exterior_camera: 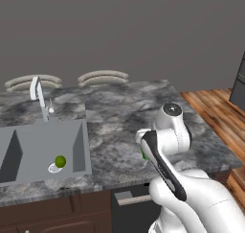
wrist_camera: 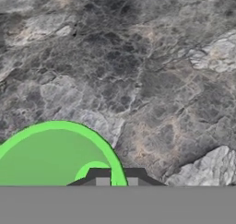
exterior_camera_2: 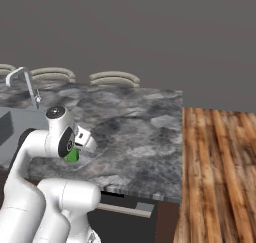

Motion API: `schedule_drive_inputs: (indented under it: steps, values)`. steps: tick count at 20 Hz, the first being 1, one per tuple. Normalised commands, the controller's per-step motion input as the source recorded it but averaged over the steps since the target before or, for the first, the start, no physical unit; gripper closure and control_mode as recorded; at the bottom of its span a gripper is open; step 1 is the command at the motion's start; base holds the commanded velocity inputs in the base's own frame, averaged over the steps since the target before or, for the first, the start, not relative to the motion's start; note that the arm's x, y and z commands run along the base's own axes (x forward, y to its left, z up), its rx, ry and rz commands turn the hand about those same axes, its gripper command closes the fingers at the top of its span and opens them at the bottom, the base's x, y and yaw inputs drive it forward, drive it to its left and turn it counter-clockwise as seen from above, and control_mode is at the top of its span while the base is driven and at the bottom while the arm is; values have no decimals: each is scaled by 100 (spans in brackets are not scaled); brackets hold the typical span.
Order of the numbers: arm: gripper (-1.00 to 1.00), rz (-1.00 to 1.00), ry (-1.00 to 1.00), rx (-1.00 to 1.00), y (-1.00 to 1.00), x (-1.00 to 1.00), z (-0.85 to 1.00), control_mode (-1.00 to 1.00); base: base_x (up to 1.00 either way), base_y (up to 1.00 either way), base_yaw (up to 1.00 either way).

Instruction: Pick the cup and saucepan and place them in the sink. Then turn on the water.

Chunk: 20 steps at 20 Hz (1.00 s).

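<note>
Cup sits pinched by its rim in the closed gripper, near the counter's front edge, well right of the sink. It has yet to reach the basin; I judge the saucepan and faucet steps remain too.

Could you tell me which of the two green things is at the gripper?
The bright green tapered cup, pinched at its rim by the gripper; the round yellow-green ball lies in the sink.
</note>
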Motion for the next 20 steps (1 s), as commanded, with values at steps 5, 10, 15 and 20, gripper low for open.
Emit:
schedule_drive_inputs:
  steps: [5,10,15,20]
  values:
    - [100,-8,1,0,-22,-12,25,-100,0,0,0]
    - [100,-1,3,0,-6,-2,14,-100,0,0,0]
    - [100,0,15,0,-3,0,16,-100,0,0,0]
    - [100,0,20,0,-1,0,4,-100,0,0,0]
